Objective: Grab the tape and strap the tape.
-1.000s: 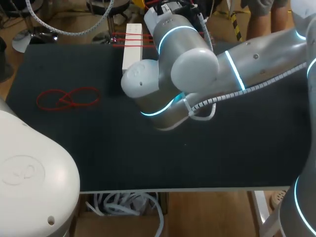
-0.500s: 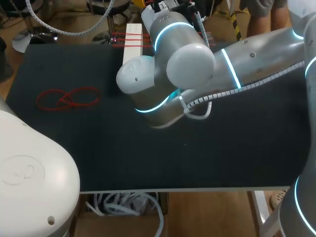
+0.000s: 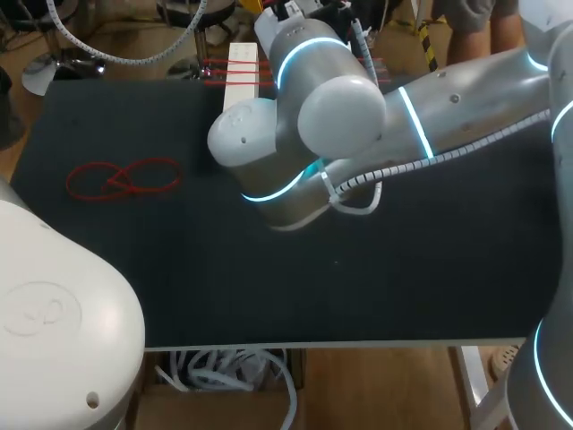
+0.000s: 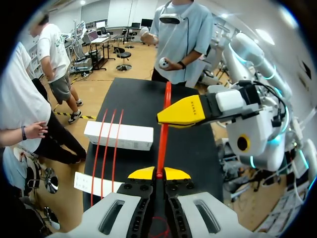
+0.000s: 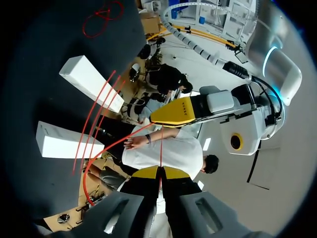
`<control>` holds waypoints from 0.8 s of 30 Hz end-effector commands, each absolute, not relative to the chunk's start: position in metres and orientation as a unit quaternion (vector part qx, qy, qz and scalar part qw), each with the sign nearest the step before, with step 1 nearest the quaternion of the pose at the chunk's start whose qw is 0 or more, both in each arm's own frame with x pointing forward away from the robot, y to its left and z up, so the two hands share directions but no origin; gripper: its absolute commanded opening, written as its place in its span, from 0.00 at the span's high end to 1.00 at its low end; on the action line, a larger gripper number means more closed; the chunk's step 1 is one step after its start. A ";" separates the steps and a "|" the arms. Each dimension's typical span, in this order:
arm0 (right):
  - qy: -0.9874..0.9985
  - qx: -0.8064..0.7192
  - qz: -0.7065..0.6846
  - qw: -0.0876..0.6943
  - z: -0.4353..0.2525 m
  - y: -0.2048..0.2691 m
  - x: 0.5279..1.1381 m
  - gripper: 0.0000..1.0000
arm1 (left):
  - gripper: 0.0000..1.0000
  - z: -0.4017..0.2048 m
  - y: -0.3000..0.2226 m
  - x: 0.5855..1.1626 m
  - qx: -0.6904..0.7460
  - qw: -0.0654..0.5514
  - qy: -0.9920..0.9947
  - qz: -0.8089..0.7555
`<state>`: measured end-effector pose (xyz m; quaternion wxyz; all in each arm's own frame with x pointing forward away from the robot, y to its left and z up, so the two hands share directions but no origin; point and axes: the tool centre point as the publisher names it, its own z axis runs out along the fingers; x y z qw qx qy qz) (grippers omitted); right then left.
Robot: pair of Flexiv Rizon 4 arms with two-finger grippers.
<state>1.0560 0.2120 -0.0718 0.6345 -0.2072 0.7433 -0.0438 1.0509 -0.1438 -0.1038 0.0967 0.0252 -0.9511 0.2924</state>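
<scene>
My left gripper (image 4: 158, 173) is pressed together on a red tape (image 4: 162, 134). The tape runs straight ahead from its yellow tips and passes just beside the white box (image 4: 119, 135). My right gripper (image 5: 159, 172) is also clamped on this tape, further along it, so the strand is stretched between the two. Three more red strands (image 4: 105, 148) lie across the white box. A loose red tape coil (image 3: 121, 177) lies on the black table (image 3: 179, 278), well apart from the box, toward my left arm's side.
</scene>
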 end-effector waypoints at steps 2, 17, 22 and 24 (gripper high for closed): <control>0.744 -0.208 -0.048 0.633 -0.072 0.217 1.055 1.00 | 1.00 -0.103 -0.144 1.051 0.025 0.097 -0.952 0.290; 0.746 -0.216 -0.067 0.626 -0.076 0.224 1.057 1.00 | 1.00 -0.103 -0.144 1.051 0.025 0.097 -0.952 0.290; 0.749 -0.217 -0.065 0.623 -0.073 0.219 1.059 1.00 | 1.00 -0.103 -0.144 1.051 0.025 0.097 -0.952 0.290; 0.750 -0.219 -0.062 0.622 -0.072 0.217 1.059 1.00 | 1.00 -0.103 -0.144 1.051 0.025 0.097 -0.952 0.290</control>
